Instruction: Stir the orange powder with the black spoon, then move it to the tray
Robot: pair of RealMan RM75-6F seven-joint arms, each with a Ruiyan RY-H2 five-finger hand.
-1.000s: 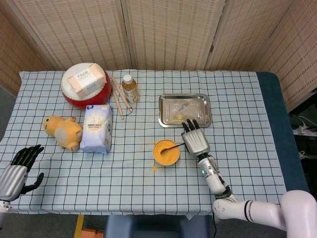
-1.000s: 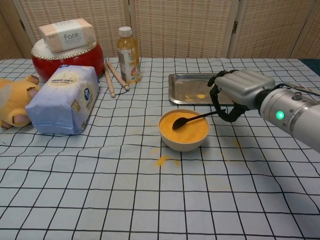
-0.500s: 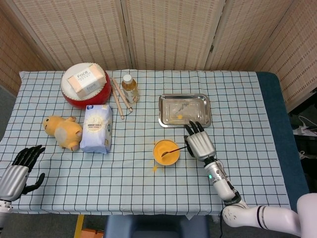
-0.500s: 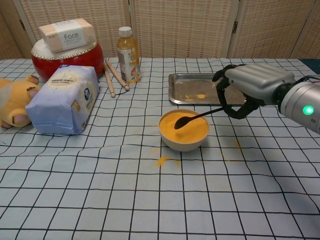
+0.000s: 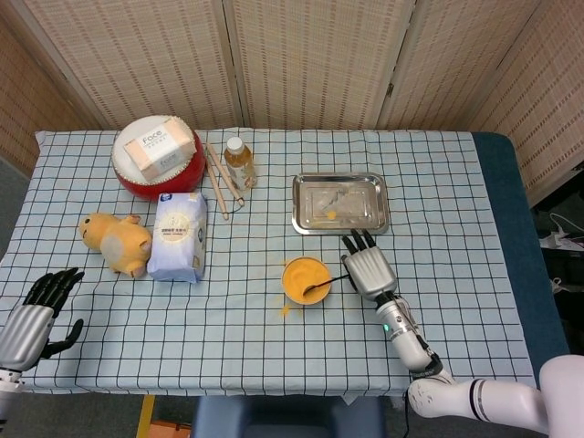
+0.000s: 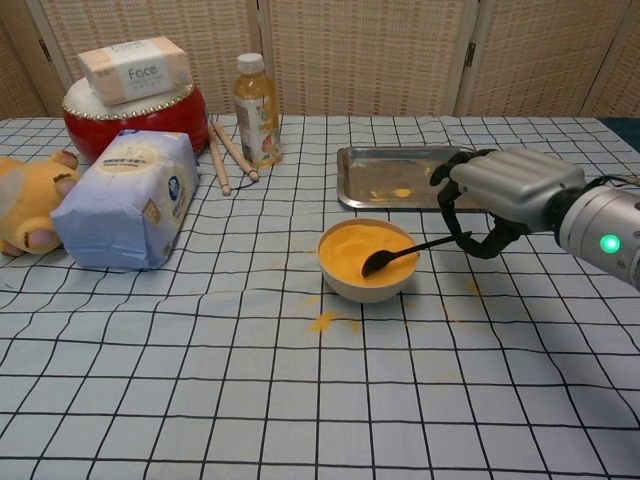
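Right hand [image 6: 500, 195]: fingers curled around the spoon [image 6: 408, 254] handle, just right of the bowl [image 6: 367, 262].
Spoon: its bowl end dips into the powder [image 6: 352, 246] at the bowl's near right side; the handle slants up to the hand.
Tray [image 5: 340, 203]: behind the bowl, apart from it, with a little orange residue.
Left hand [image 5: 36, 306]: seen only in the head view, at the table's [image 5: 228, 319] near left edge, fingers apart, holding nothing.
Both views: orange spill [image 6: 325, 320] on the cloth before the bowl.
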